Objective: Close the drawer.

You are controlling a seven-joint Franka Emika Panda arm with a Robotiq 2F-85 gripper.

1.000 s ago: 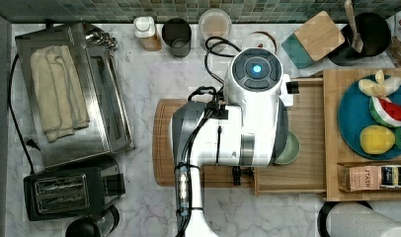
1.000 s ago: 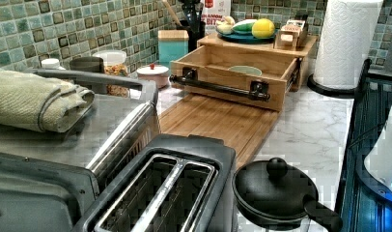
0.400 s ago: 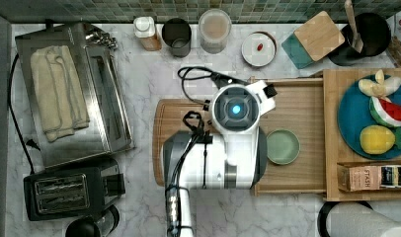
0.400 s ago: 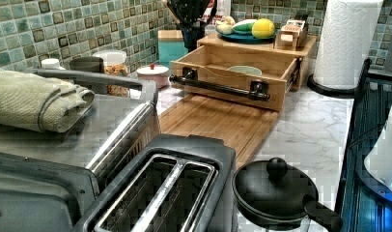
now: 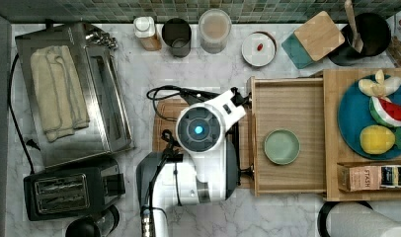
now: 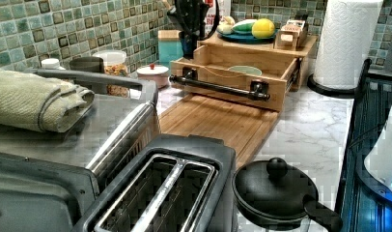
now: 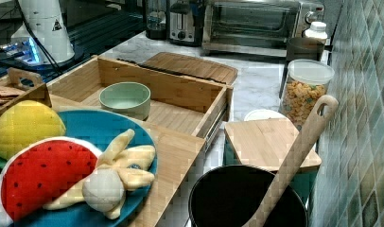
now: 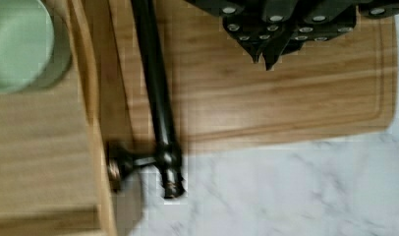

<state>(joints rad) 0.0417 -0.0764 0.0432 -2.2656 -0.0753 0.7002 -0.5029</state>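
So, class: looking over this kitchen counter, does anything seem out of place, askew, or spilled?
Nothing is spilled or damaged. The one thing out of place is the shallow light-wood drawer: it stands pulled out, with a pale green bowl inside and its long black bar handle hanging over the wooden cutting board.

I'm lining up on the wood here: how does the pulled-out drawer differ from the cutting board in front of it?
The light-wood drawer is a raised-sided tray with a long black bar handle; the darker rounded-corner wooden cutting board lies flat on the counter, with no handle. The drawer holds a pale green bowl; the board's visible surface is bare. Both are wooden.
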